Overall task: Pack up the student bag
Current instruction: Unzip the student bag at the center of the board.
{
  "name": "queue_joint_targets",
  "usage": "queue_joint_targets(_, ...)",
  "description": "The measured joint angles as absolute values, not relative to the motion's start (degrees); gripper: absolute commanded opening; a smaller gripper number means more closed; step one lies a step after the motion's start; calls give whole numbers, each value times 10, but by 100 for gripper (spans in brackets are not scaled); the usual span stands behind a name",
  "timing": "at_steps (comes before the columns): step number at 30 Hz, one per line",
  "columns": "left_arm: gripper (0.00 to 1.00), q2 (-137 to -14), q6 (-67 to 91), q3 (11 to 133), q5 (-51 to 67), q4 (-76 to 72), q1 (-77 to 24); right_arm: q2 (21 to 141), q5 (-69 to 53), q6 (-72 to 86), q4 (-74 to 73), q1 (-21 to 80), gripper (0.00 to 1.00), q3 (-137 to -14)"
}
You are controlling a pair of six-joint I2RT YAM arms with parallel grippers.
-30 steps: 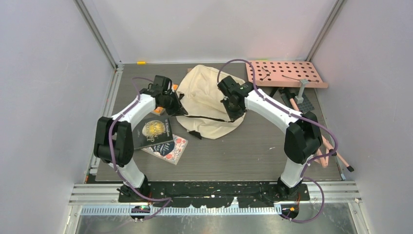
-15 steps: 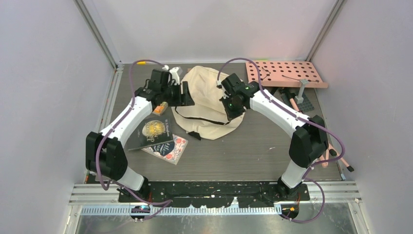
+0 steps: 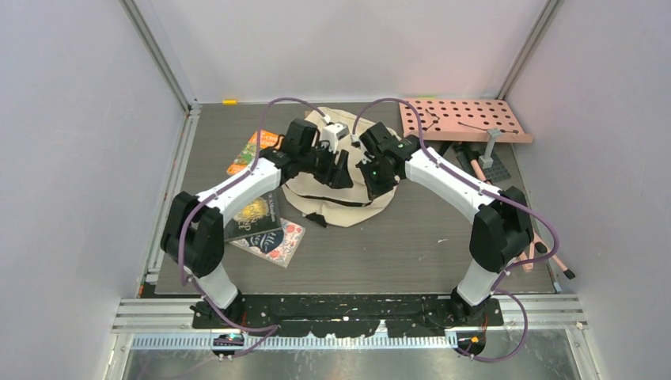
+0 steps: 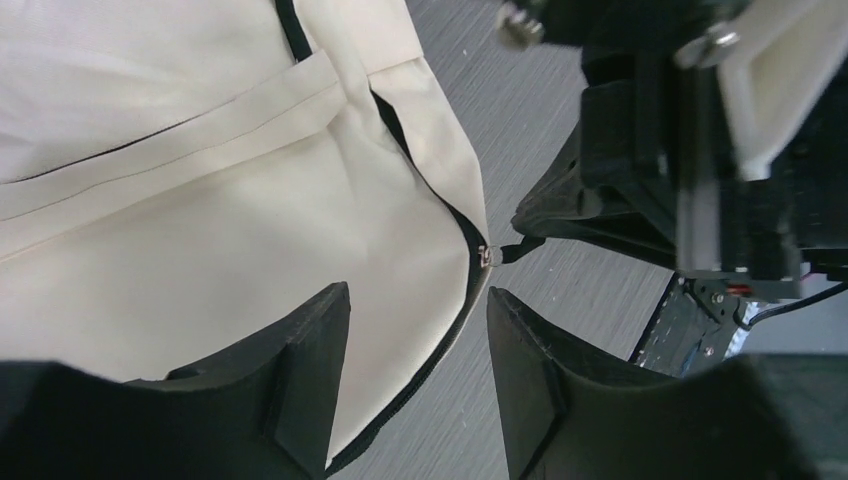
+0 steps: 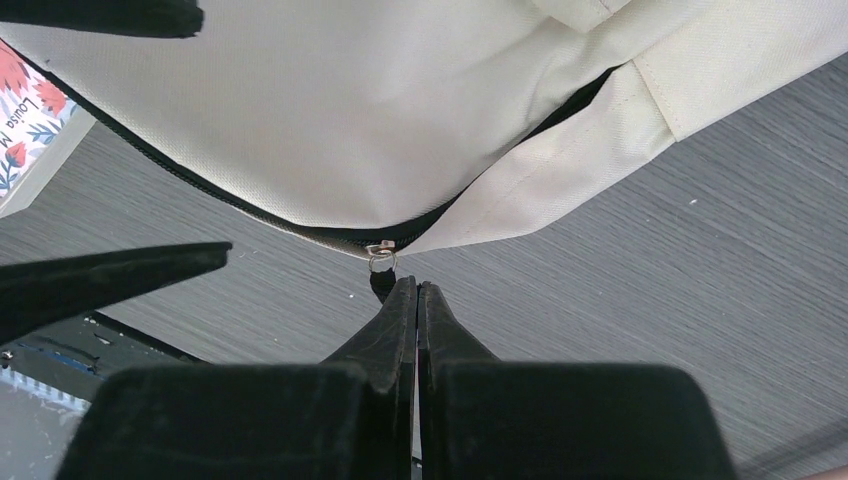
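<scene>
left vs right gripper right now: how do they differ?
Left gripper is open, nothing between its jaws; right gripper is shut on the zipper pull. Left hangs over the edge of the student bag; right sits just off it, over the table. Both are at the bag's zipper.

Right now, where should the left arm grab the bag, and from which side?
Pinch the cream fabric edge just beside the zipper pull, coming from above. That edge is raised above the table, and the right fingers pinch the pull's tab, so gripping beside it would probably steady the bag.
</scene>
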State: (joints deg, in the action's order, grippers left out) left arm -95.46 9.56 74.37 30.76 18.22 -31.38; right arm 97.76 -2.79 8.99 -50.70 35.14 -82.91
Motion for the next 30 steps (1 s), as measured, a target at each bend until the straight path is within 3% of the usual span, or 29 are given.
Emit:
queue_joint_targets(18,52,-971,55,656,324,136,-333,978,-30,95,-505,343,0,-829)
queue_joint_targets(25,19,-982,63,646,311,128,-334,978,-35,98,-503,343,1,-829)
queue_joint_targets(30,1,-982,74,646,296,124,-337,978,-30,103,-497,343,0,-829)
